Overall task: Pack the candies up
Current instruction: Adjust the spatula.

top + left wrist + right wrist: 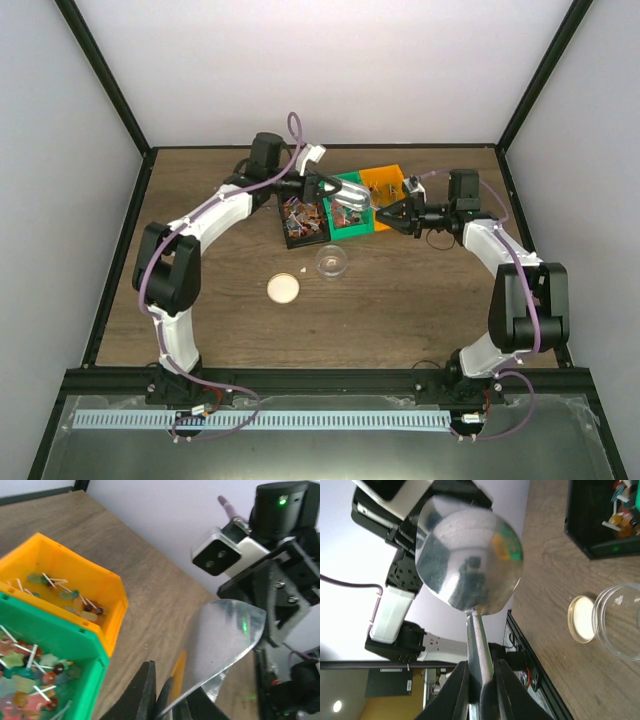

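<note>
The silver scoop (470, 565) is held off the counter (400, 310) between the two arms, above the bins in the upper middle of the top view. Its handle is clamped in the right claw (481, 670), whose jaws are closed tight on it at the bottom of the right wrist view. At the bottom of the left wrist view, the scoop's front rim is pinched between the nearly closed jaws of the left claw (162, 682). The candies (27, 677) are seen lying in the green bin (65, 640), with more in the orange bin (112, 610) touching it and in the black bin (300, 243). A clear jar (331, 262) and a round beige lid (283, 289) are set near each other on the counter below the bins.
</note>
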You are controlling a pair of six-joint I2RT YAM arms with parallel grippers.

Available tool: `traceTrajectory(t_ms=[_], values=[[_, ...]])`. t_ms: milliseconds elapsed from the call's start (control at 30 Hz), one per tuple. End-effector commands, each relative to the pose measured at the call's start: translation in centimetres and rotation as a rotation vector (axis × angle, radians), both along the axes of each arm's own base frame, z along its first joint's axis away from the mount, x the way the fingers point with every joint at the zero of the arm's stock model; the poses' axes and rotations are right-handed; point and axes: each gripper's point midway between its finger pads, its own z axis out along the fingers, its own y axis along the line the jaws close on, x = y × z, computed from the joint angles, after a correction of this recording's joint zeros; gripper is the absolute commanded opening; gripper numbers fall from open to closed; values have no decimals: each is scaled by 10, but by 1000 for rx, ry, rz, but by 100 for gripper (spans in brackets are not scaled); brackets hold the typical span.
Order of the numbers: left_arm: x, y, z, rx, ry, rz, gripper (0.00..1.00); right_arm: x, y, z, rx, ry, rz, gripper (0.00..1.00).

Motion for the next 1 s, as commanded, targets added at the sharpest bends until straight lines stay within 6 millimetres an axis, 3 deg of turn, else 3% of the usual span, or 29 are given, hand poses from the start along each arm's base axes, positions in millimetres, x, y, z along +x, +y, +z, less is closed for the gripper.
traceTrajectory(t_ms=[0,267,600,800,967], values=[[-26,-21,-3,-47,13,-130,4,1,11,5,17,-8,45,1],[-45,-25,7,-129,94,-245,4,8,11,-3,19,13,46,1],[-41,-20,2,-134,183,-208,4,29,5,-10,-45,6,-55,20],[-31,-11,-6,-122,216,-156,4,36,-7,-12,-119,-39,-126,43],[-18,-3,-16,-120,278,-111,4,44,-24,-10,-216,-103,-228,48]])
